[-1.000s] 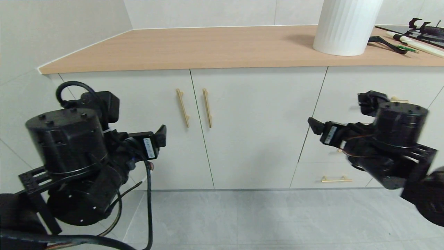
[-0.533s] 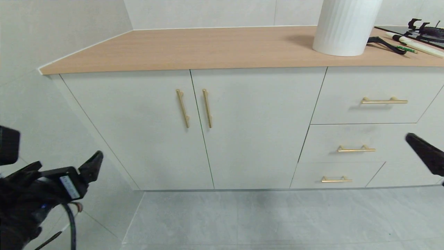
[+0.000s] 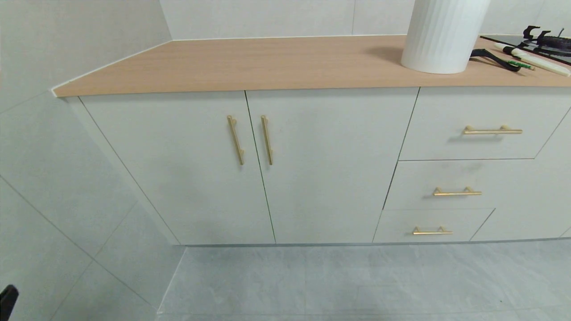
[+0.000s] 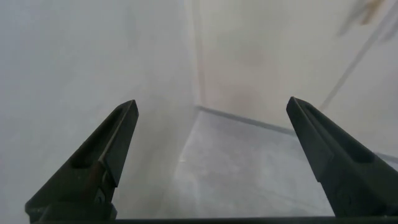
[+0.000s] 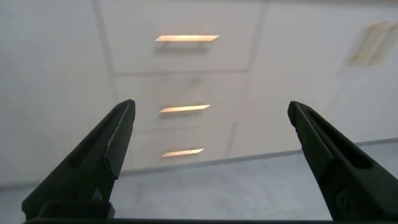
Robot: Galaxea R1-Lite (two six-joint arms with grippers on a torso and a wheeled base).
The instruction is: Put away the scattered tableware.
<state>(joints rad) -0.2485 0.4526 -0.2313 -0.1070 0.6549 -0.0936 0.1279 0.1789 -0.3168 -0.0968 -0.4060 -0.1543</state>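
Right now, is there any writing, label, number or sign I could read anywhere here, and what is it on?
No text can be read.
The white ribbed container, the cupboard doors and the drawers bear no print.
The utensils at the far end of the countertop are too small to show any marking.
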